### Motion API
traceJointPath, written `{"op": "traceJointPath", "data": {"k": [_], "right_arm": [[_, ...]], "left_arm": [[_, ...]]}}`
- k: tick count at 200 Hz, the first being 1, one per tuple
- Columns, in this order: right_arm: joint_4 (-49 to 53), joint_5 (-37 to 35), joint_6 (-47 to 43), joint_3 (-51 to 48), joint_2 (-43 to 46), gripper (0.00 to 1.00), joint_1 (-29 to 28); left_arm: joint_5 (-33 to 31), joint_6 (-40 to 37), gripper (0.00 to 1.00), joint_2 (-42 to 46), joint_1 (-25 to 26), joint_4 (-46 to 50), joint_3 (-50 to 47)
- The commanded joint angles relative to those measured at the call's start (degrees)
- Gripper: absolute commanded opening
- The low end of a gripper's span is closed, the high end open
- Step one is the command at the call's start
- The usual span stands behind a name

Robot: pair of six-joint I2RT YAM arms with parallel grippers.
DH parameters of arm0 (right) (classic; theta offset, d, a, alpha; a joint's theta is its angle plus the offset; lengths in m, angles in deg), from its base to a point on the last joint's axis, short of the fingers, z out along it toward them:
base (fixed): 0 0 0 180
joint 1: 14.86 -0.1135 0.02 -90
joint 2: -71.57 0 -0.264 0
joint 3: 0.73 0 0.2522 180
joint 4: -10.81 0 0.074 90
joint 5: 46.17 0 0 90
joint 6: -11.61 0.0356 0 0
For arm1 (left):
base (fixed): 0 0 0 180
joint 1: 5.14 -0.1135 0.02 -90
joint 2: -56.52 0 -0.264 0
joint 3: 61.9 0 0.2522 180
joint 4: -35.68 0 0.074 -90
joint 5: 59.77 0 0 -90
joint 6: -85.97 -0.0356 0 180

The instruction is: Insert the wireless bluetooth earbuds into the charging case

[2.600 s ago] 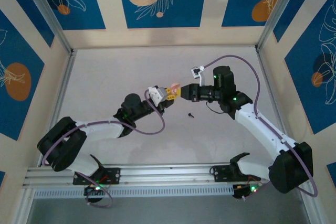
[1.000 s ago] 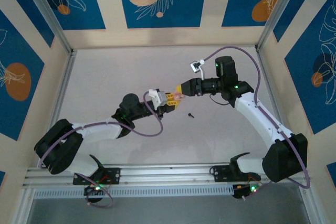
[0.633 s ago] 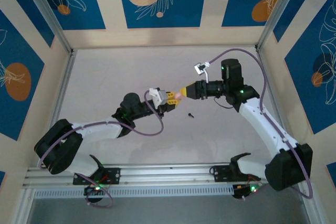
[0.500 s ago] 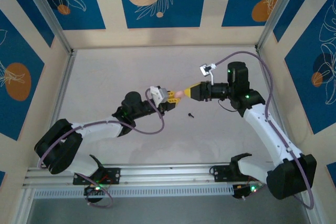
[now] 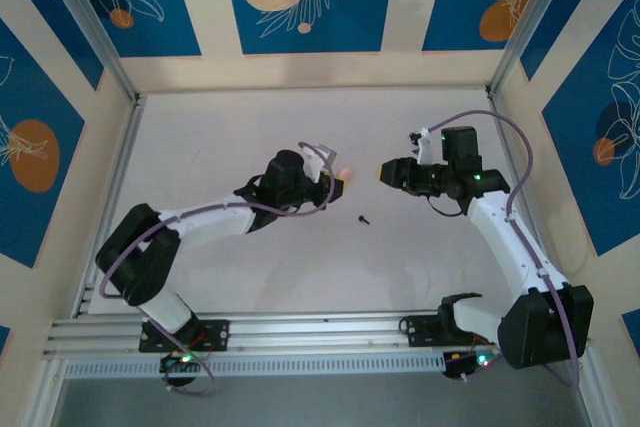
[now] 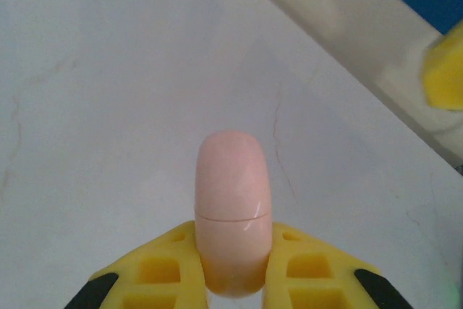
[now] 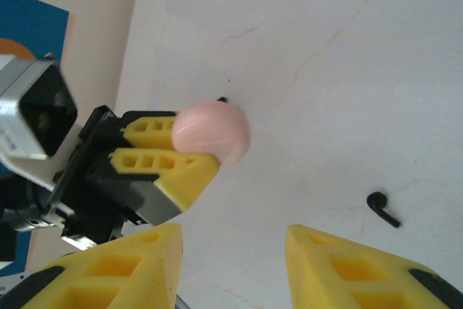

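The pink charging case [image 6: 231, 179], its seam closed, is clamped in the left gripper [image 5: 335, 179] near the middle of the table [image 5: 220, 137]. The right gripper [image 7: 231, 265] is spread open and empty. One black earbud [image 5: 364, 217] is seen lying loose near the middle of the table. Insertion is judged not yet begun, and a second earbud cannot be made out.

Left arm [image 5: 205, 217] and right arm [image 5: 510, 242] have white links and black joints. Purple cables [image 5: 490, 113] loop alongside each. Fingers [image 7: 152, 262] are ribbed yellow; green lights [image 5: 480, 358] glow at six o'clock.
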Motion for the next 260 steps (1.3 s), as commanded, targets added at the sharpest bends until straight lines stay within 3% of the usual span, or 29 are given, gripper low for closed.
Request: {"op": "traceJointPath", "data": {"k": [1, 95, 172, 260], "right_arm": [[2.2, -1.4, -0.5, -1.4, -0.3, 0.42, 0.2], [-5.2, 1.7, 4.2, -5.1, 0.2, 0.41, 0.5], [-5.8, 1.8, 4.3, -5.2, -0.2, 0.41, 0.9], [-6.2, 2.9, 4.1, -4.5, -1.4, 0.41, 1.5]], "left_arm": [[2.4, 12.1, 0.15, -3.5, -1.6, 13.1, 6.0], [3.2, 19.7, 0.15, -17.4, -5.3, 33.6, 24.1], [5.6, 19.9, 0.17, -26.5, -6.9, 39.4, 33.4], [4.8, 19.3, 0.26, -30.5, -7.8, 44.0, 35.5]]}}
